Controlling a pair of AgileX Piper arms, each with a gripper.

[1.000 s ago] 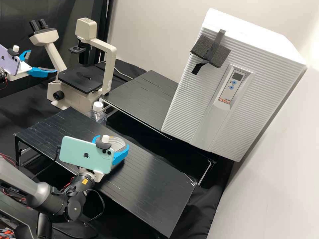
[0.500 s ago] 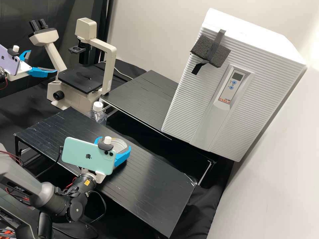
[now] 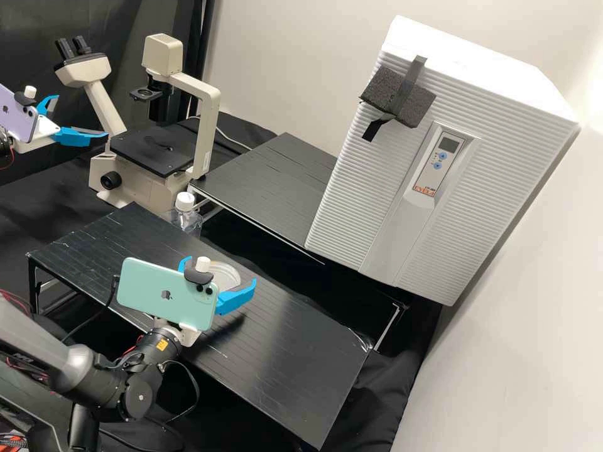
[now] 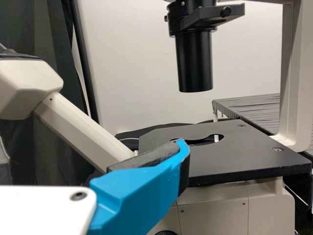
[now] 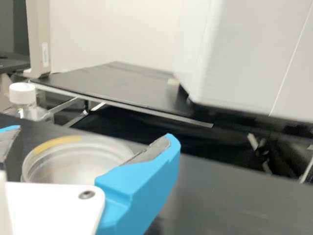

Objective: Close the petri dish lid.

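Petri dish [image 3: 225,274] on bench [image 3: 301,351]; right gripper [image 5: 93,132] spread either side of it, left gripper [image 3: 82,115] gaping, well apart. Likely letting-go stage; lid seating unclear. Next: ease clear without nudging lid.

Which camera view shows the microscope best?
The high view: it takes in the microscope from eyepieces to base, nearly unblocked. The left wrist view gives a closer but cropped look at its stage and black tube; the right wrist view catches its upright and a sliver of stage.

Beige microscope [image 3: 208,125] with 2 eyepieces [image 3: 65,49]; clear white-capped bottle [image 3: 186,217] near it; white ribbed cabinet [image 3: 352,194], foam pad [image 3: 379,89] taped on.
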